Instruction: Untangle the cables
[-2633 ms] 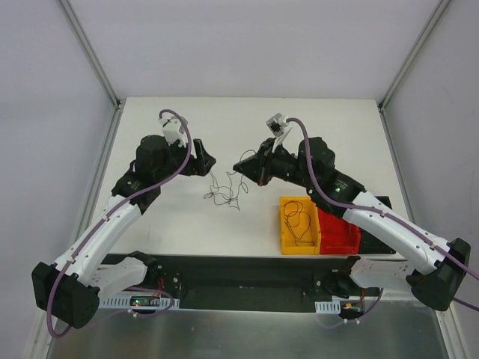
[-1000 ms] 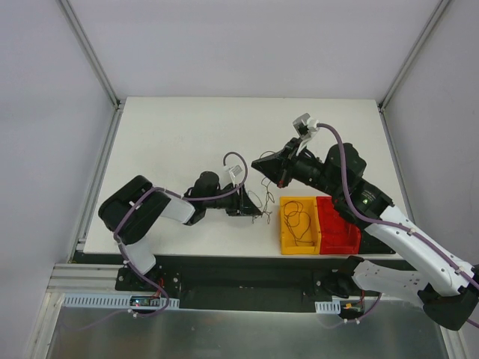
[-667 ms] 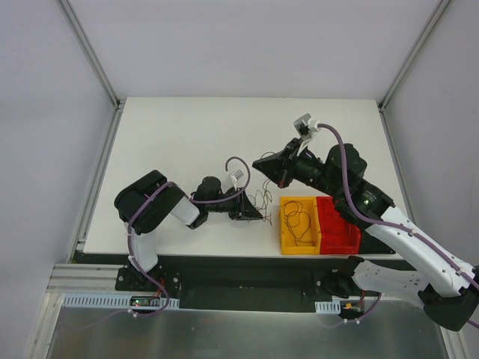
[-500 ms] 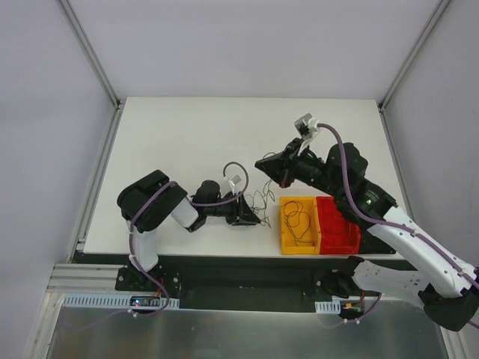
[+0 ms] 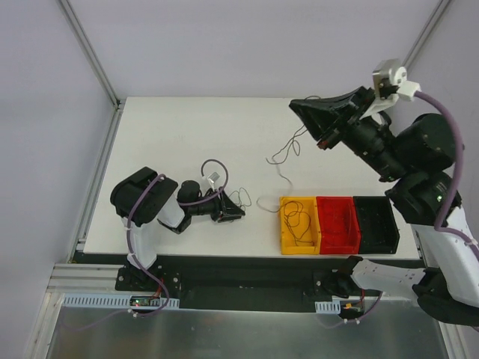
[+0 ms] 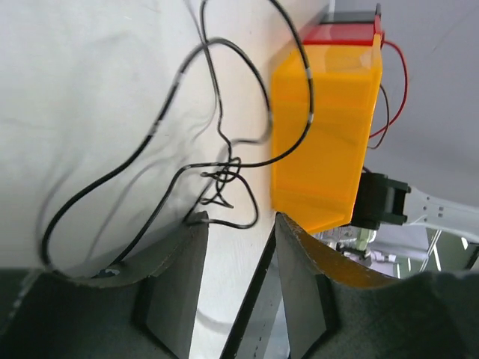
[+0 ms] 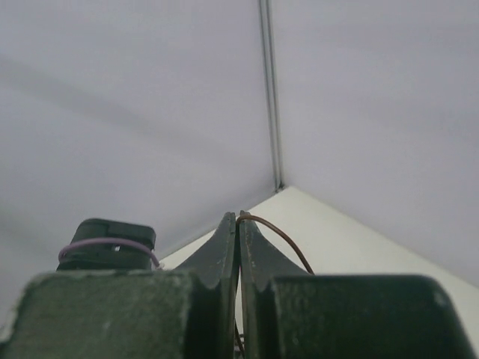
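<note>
The cables are thin wires. A small black tangle [image 5: 241,199] lies on the white table just ahead of my left gripper [image 5: 239,213], which lies low on the table with its jaws open. In the left wrist view the black loops and a small knot [image 6: 217,176] lie ahead of the left gripper [image 6: 241,221], and one wire end touches the left fingertip [image 6: 196,223]. My right gripper [image 5: 303,116] is raised high at the back right and shut on a brown wire [image 5: 284,149] that hangs down toward the table. The right wrist view shows this wire [image 7: 273,230] pinched at the right gripper's tips [image 7: 238,218].
A yellow bin [image 5: 286,224] with loose wire loops, a red bin [image 5: 338,238] and a black bin [image 5: 374,233] stand in a row at the front right. The yellow bin [image 6: 329,127] is close ahead of the left gripper. The table's near edge runs just beside the left jaws.
My right arm has swung up and to the right, drawing the brown wire out of the tangle. My left gripper has come down and a little to the right, low over the table.
</note>
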